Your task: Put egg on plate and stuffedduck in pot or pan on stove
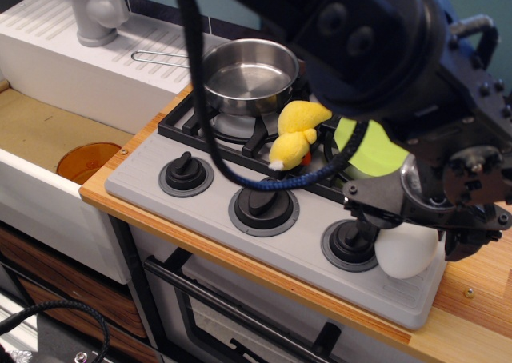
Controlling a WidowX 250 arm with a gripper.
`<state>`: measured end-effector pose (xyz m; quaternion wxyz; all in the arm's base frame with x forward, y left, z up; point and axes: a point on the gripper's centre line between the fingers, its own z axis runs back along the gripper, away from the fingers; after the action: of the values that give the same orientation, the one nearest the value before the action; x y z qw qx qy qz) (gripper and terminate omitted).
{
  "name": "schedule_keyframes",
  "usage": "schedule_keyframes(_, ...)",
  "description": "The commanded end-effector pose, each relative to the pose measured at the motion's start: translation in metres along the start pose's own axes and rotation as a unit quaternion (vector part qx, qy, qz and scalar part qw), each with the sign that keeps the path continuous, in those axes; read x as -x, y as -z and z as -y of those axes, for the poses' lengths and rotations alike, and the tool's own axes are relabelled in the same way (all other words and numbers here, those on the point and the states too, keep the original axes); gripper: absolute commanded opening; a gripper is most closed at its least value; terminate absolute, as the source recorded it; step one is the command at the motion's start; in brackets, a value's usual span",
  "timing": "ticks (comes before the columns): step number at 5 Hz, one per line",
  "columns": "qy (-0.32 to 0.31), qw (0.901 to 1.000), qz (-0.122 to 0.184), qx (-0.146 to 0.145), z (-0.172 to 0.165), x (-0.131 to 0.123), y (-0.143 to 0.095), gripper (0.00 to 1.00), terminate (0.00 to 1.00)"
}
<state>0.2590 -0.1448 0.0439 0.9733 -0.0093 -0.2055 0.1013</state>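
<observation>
**Gripper down over the egg at the stove's front corner**

The egg (406, 251) sits on the grey front deck of the stove (208, 203), at about 4 o'clock from the stove's centre and just beside the right-hand knob (350, 239). The gripper (404, 219) hangs directly over it, one dark finger showing at the egg's 9 o'clock and another at its 3 o'clock; the jaws look spread to either side of the egg, but whether the pads are touching it cannot be told, since the arm's bulk hides the top half.

The plate (370, 151) lies on the right burner at 12 o'clock from the egg, largely covered by the arm. The duck (294, 135) rests on the grate between the burners, near the pot (250, 75), which stands empty on the back-left burner.

The egg looks smooth, hard and rounded, so it will probably slip or roll if pinched off-centre. A hold across its widest part seems best, with moderate squeeze. The duck is soft and light; a pinch through its plump body should do.
</observation>
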Motion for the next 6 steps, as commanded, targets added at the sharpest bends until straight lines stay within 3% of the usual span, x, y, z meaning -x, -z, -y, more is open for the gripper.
schedule_keyframes(1,-0.005,0.9998,0.017,0.011,0.009,0.001,0.004,1.00,0.00)
schedule_keyframes(2,-0.012,0.9997,0.020,0.007,0.013,0.002,0.007,1.00,0.00)
schedule_keyframes(3,-0.012,0.9999,0.012,-0.001,0.016,0.001,0.005,0.00,0.00)
schedule_keyframes(5,-0.004,0.9998,-0.012,-0.014,0.015,-0.013,-0.014,0.00,0.00)
schedule_keyframes(6,0.006,0.9992,-0.031,-0.024,0.010,-0.032,-0.032,0.00,0.00)
